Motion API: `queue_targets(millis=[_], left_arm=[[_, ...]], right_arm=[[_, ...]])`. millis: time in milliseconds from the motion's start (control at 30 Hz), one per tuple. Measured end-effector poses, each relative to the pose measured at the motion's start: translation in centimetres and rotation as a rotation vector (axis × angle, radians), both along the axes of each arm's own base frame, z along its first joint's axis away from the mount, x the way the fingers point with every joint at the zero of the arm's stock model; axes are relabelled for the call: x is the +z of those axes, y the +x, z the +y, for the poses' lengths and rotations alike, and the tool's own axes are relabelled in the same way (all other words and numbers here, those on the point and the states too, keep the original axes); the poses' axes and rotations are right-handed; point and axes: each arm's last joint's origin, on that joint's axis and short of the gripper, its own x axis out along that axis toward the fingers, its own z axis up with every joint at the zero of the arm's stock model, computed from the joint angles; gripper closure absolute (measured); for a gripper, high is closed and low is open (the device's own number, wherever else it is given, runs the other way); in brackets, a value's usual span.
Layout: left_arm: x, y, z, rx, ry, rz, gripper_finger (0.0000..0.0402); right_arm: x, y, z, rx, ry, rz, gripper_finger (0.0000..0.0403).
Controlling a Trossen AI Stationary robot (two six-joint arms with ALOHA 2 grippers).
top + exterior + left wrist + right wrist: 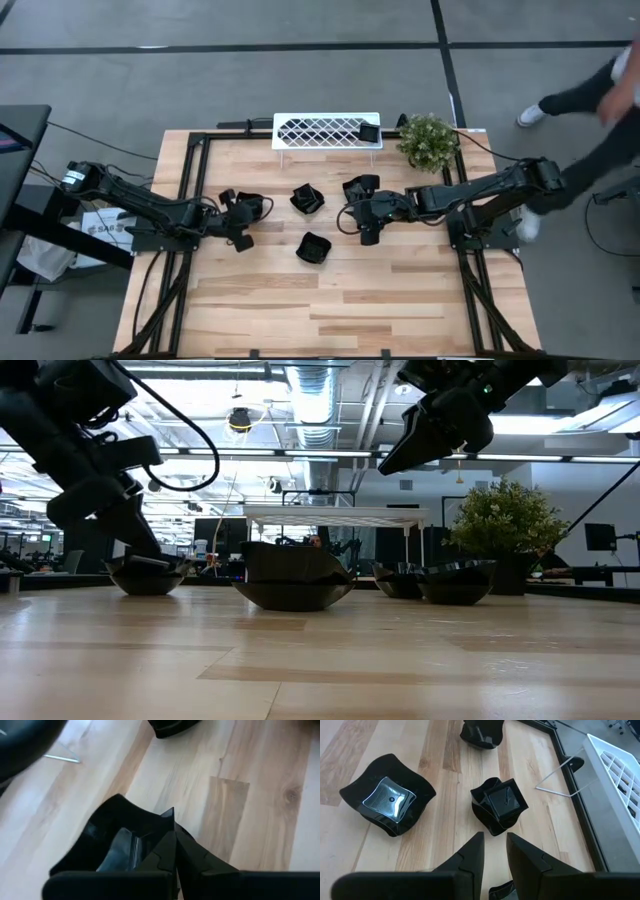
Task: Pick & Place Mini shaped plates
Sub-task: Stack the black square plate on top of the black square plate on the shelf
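Several glossy black mini plates sit on the wooden table. One lobed plate [252, 206] [112, 842] is at my left gripper [240, 216] [175, 851], which is shut on a small square plate inside it. Ahead of my open right gripper [350, 216] [495, 849] a squarish plate [307, 199] [500, 809] lies tilted in a wavy plate. A wavy plate [313, 247] [387, 805] lies nearer the table's near edge. Another plate [362, 186] sits beside the right wrist. One more plate [369, 131] lies on the white lattice rack [325, 130]. In the low view the right gripper [440, 430] hangs well above the table. My left gripper pinches the small square plate by its raised corner [167, 815], which pokes up at the shut fingers [197, 862]. The fingers slant down at it from the table's left side. In the low view the lobed plate [145, 575] sits with its base on the table.
A potted plant [428, 140] stands at the far right corner beside the rack. A black frame [190, 150] edges the table. A person [600, 95] moves beyond the table's right side. Bare wood [330, 300] stretches toward the near edge.
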Motion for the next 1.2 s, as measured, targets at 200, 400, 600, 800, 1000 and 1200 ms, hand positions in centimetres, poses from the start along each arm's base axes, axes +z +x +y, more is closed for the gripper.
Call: queue_targets(millis=[200, 400, 600, 800, 1000, 1200], left_arm=[[0.9, 0.7, -0.2, -0.036, 0.020, -0.013, 0.0395], [1.9, 1.4, -0.4, -0.070, 0.052, -0.025, 0.0395], [2.7, 2.1, -0.9, -0.136, 0.085, -0.045, 0.0395], [3.7, 3.1, -2.5, -0.321, 0.155, -0.144, 0.0396], [5.4, 4.0, -4.5, -0.517, 0.271, -0.288, 0.0396], [6.6, 4.5, -5.7, -0.618, 0.331, -0.405, 0.0397]], right_arm=[[0.0, 0.0, 0.0, 0.000, 0.000, 0.000, 0.0326], [0.0, 0.0, 0.0, 0.000, 0.000, 0.000, 0.0326], [0.1, 0.1, -0.1, -0.012, 0.012, -0.017, 0.0326], [0.8, 0.6, -1.2, -0.090, 0.085, -0.130, 0.0326], [1.3, 1.9, -2.6, -0.181, 0.174, -0.286, 0.0326], [-1.1, 4.1, -2.5, -0.055, 0.122, -0.250, 0.0326]])
